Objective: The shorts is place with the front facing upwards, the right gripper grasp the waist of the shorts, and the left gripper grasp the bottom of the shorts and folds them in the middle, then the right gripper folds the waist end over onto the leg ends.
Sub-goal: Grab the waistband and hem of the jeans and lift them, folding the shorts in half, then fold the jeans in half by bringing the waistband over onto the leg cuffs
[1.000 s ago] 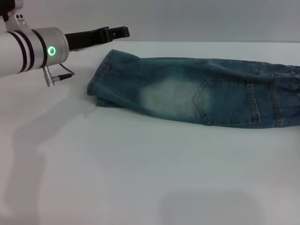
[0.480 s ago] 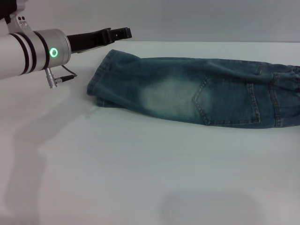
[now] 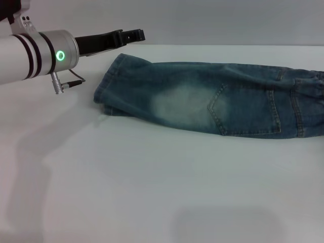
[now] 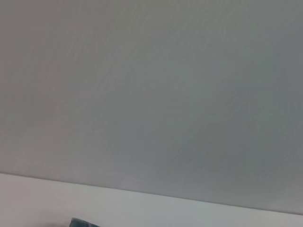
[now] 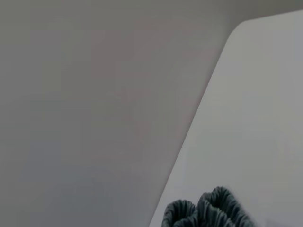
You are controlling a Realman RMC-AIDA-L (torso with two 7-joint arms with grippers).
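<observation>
A white counter (image 3: 152,192) fills most of the head view, with a grey wall behind it. The shorts (image 3: 212,104) lie flat across the upper middle and right of the frame, folded lengthwise into one long band of blue-green denim with a pale faded patch near the centre and a stitched pocket right of it. The leg ends (image 3: 104,91) point toward the left of the frame; the waist end runs off the right edge. The left gripper (image 3: 132,35) hovers at the upper left, above and just left of the leg ends, not touching the denim; whether its fingers are open or closed cannot be told. Nothing lies between it and the fabric. The right wrist view shows the puckered waistband (image 5: 208,210) at its lower edge.
</observation>
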